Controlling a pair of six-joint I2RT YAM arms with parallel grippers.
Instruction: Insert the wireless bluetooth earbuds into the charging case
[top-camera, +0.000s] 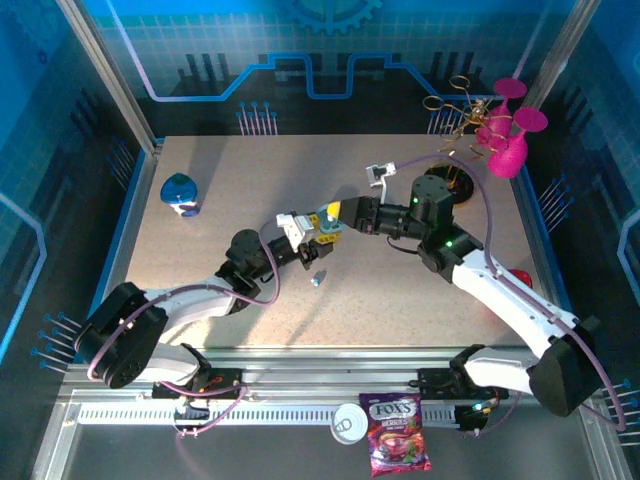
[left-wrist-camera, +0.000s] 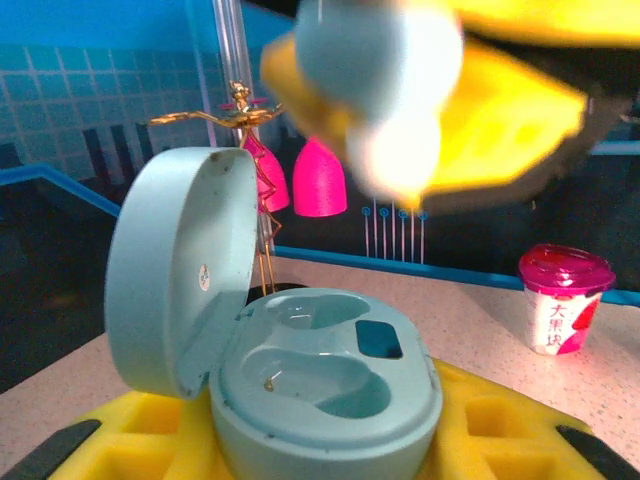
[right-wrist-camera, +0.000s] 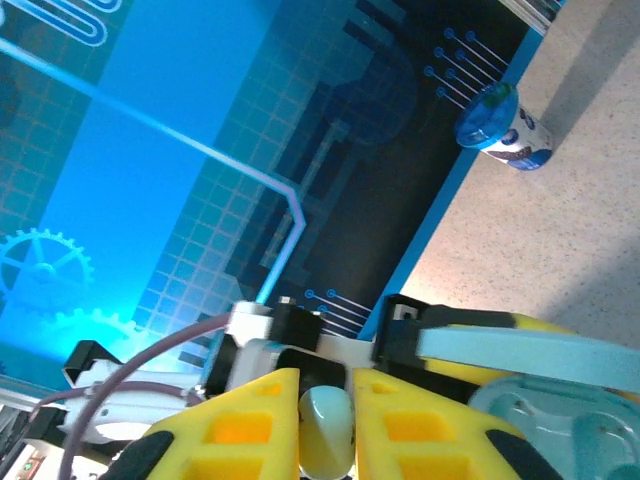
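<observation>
1. Earbud (top-camera: 315, 279), or so it looks, loose on the bench (top-camera: 400, 300) nearest the arms.
2. Left tool (top-camera: 316, 231) clamped on the open teal case (left-wrist-camera: 330, 400).
3. Right tool (top-camera: 334, 212) pinching a second earbud (right-wrist-camera: 325, 432) just above it.
4. Pink-lidded cup (left-wrist-camera: 562, 300) beyond.

The two hands meet over the middle of the table (top-camera: 400, 300). The left hand (top-camera: 318, 238) reaches in from the near left. The right hand (top-camera: 338, 212) reaches in from the right, just behind it.

The charging case (left-wrist-camera: 325, 385) sits between the left hand's fingers (left-wrist-camera: 490, 430), with its lid (left-wrist-camera: 175, 270) hinged up on the left in the left wrist view. An earbud (left-wrist-camera: 385, 90) is clamped between the right hand's fingers (left-wrist-camera: 510, 110), above the case and apart from it. A second earbud (top-camera: 316, 279) lies on the table just in front of the hands.

A lidded cup (top-camera: 180, 194) stands at the far left. A stand (top-camera: 505, 140) occupies the far right corner. A candy bag (top-camera: 398, 447) lies on the near frame, with a round container (top-camera: 352, 421) touching its left side.
</observation>
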